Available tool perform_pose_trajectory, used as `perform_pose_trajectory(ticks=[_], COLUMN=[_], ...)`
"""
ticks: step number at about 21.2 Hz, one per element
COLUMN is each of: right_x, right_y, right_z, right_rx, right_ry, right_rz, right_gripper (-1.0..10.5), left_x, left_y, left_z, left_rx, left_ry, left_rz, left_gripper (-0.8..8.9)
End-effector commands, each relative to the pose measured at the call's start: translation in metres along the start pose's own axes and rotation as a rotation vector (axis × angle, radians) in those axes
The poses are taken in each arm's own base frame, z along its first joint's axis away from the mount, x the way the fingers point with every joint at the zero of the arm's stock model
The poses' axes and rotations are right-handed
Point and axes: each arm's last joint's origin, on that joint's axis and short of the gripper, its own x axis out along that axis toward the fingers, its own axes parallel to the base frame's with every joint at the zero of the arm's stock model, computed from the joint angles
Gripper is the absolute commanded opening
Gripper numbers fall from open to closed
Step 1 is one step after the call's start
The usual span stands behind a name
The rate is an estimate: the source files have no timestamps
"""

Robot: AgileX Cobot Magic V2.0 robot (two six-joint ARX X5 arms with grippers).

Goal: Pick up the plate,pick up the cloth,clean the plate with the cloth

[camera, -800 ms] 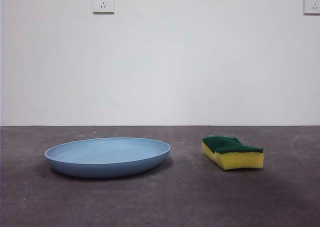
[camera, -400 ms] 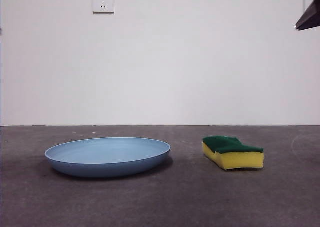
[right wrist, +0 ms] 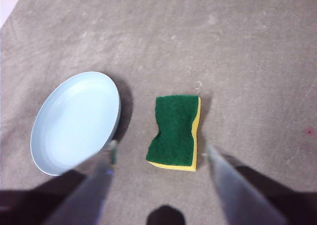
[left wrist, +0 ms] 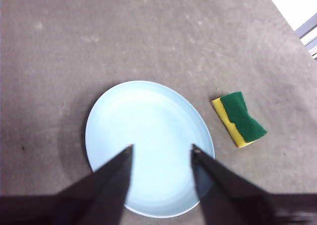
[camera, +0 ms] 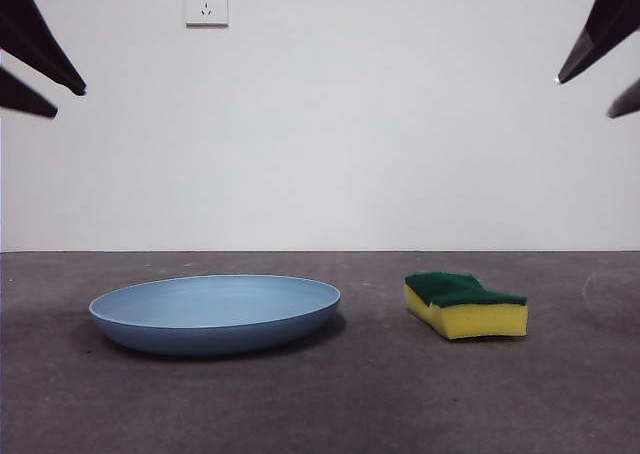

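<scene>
Plate (camera: 215, 312) and sponge (camera: 466, 304) lie apart on the table (camera: 320, 404), untouched. Left gripper (left wrist: 162, 153) hangs wide open above the plate, right gripper (right wrist: 161, 150) wide open above the sponge. Plate looks light, stiff and slippery; best grabbed at its rim. Sponge is soft, squeezed by its sides.

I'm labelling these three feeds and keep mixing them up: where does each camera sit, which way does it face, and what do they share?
Front view: low at table height, looking level across at the plate and sponge; black gripper tips show at both top corners.
Left wrist view: on the left arm, looking down; the open left gripper is above the plate.
Right wrist view: on the right arm, looking down; the open right gripper is above the sponge.
All three show both plate and sponge.
</scene>
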Motion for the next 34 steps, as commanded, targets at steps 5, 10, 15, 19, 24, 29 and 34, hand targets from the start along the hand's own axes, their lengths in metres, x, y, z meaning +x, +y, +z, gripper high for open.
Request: perform_pose_trajectory(ticks=[5, 10, 15, 19, 24, 29, 34], right_x=[0.000, 0.000, 0.000, 0.000, 0.000, 0.000, 0.000], right_y=[0.000, 0.000, 0.000, 0.000, 0.000, 0.000, 0.000], right_z=[0.001, 0.000, 0.000, 0.000, 0.000, 0.000, 0.000], right_rx=[-0.008, -0.004, -0.004, -0.004, -0.004, -0.004, -0.004], right_ry=[-0.002, 0.004, 0.006, 0.006, 0.006, 0.006, 0.006], right_rz=[0.000, -0.001, -0.001, -0.001, -0.001, -0.001, -0.001], right_gripper=[4.8, 4.8, 4.7, 4.7, 4.7, 4.7, 4.7], left_x=[0.024, 0.060, 0.111, 0.139, 0.161, 0.167, 0.168], left_y=[0.010, 0.013, 0.023, 0.032, 0.039, 0.039, 0.039], left_z=[0.016, 0.042, 0.030, 0.013, -0.002, -0.005, -0.004], left_rx=[-0.040, 0.015, 0.036, 0.035, 0.025, 0.032, 0.063], left_ry=[0.097, 0.228, 0.385, 0.479, 0.544, 0.548, 0.536], left_rz=[0.128, 0.223, 0.277, 0.314, 0.300, 0.297, 0.286], left_gripper=[3.14, 3.14, 3.14, 3.14, 3.14, 1.98, -0.08])
